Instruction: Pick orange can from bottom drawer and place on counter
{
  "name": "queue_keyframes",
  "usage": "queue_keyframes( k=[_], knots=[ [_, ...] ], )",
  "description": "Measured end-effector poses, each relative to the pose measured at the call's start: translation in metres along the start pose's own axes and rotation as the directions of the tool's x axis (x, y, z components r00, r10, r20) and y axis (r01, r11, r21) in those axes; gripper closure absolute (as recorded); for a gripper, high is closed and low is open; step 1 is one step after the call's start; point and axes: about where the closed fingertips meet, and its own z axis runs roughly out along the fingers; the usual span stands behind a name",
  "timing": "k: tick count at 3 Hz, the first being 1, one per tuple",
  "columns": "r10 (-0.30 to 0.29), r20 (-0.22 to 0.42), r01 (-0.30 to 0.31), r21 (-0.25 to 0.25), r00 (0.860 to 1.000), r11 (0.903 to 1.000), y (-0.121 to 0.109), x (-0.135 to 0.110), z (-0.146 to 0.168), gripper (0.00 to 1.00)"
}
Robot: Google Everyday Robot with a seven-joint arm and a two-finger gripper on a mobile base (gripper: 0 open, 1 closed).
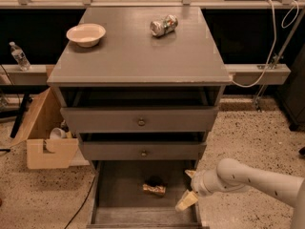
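Observation:
The orange can (154, 189) lies on its side on the grey floor of the open bottom drawer (119, 205), near the middle. My gripper (189, 189) is at the drawer's right side, to the right of the can and apart from it, with its two pale fingers spread open and nothing between them. The white arm reaches in from the lower right. The counter (138, 56) is the grey top of the cabinet, above the two knobbed drawers.
A silver can (163, 25) lies on its side at the counter's back right. A pale bowl (86, 34) sits at its back left. An open cardboard box (45, 137) stands left of the cabinet. A water bottle (19, 56) stands on the far-left ledge.

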Motion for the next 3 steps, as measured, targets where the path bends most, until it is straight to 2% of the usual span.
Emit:
queue_keyframes(
  k=[1,2,3],
  knots=[
    [-0.014,-0.006,0.014,0.003,1.0,0.9999,-0.005,0.008,0.021,0.0],
    [-0.068,-0.004,0.068,0.029,0.998,0.9973,-0.022,0.019,0.063,0.0],
    [-0.115,0.005,0.115,0.026,0.993,0.993,-0.036,0.033,0.113,0.0]
  ],
)
